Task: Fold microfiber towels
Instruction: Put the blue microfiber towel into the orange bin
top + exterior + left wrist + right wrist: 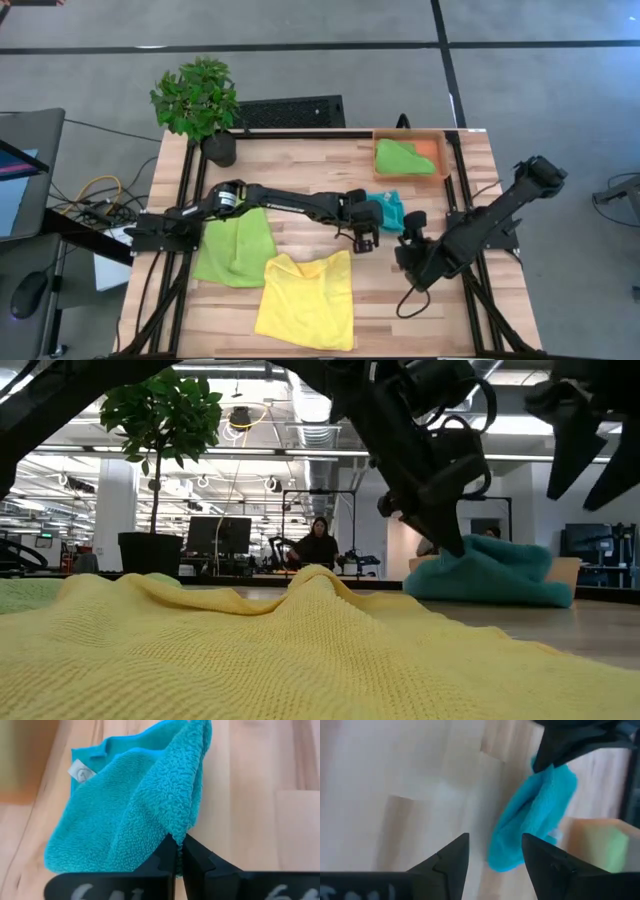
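The teal towel (391, 210) lies bunched on the table right of centre, and it also shows in the low view (495, 575). My left gripper (366, 228) reaches across from the left and is shut on it. My right gripper (495, 840) is open and empty, just on the near-right side of the teal towel (532, 817). The yellow towel (308, 300) lies spread near the front edge. One lime towel (236, 250) lies spread at the left. A second green towel (404, 157) lies in the orange tray (438, 150). My left gripper pinches a folded edge of the teal towel (186, 827) between its two shut fingers (167, 852), in more than one layer. The fingers come slanting down from the table's left. The pinched part is drawn up a little (462, 548), and the rest of the towel rests in a heap on the table.
A potted plant (197, 105) stands at the far left corner. The orange tray sits at the far right corner. Bare wood shows between the teal towel and the yellow towel. A person (316, 545) sits in the room beyond the table.
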Tool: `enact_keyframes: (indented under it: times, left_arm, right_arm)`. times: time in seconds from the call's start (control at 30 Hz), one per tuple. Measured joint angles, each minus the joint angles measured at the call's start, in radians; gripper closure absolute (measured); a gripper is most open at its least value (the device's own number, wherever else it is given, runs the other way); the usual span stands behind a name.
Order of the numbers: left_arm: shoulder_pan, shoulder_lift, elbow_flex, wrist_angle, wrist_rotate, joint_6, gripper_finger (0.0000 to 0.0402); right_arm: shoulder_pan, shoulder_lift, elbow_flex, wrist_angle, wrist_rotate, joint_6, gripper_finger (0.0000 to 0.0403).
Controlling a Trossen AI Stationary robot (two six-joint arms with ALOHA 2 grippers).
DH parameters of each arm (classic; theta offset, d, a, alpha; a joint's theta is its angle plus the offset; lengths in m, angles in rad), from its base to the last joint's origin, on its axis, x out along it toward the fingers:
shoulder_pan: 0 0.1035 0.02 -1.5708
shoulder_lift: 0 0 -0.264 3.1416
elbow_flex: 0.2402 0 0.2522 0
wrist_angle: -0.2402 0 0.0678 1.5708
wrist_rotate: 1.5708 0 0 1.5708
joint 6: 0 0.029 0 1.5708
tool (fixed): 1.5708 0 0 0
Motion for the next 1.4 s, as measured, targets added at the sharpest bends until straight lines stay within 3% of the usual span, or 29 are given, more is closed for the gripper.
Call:
enact_keyframes:
  times: [0.13,0.63,0.93,1.23,1.4]
  left_arm:
    - [-0.001,-0.001,0.007,-0.010,0.022,-0.015,0.0401]
    - [-0.004,-0.003,0.007,-0.001,0.028,-0.030,0.0401]
    - [-0.004,-0.004,0.029,0.010,-0.009,-0.007,0.0401]
    - [-0.003,-0.005,0.093,-0.048,-0.022,0.026,0.0401]
    - [-0.005,-0.005,0.096,-0.052,0.003,0.023,0.0401]
  right_arm:
    - [-0.012,0.058,0.000,0.000,0.110,0.025,0.0206]
    - [-0.161,0.155,0.001,0.038,0.098,0.087,0.0214]
    - [-0.191,0.154,0.001,0.099,0.013,0.018,0.0214]
    - [-0.210,0.154,-0.071,0.131,0.041,0.060,0.0214]
    - [-0.210,0.154,-0.080,0.141,0.123,0.105,0.0214]
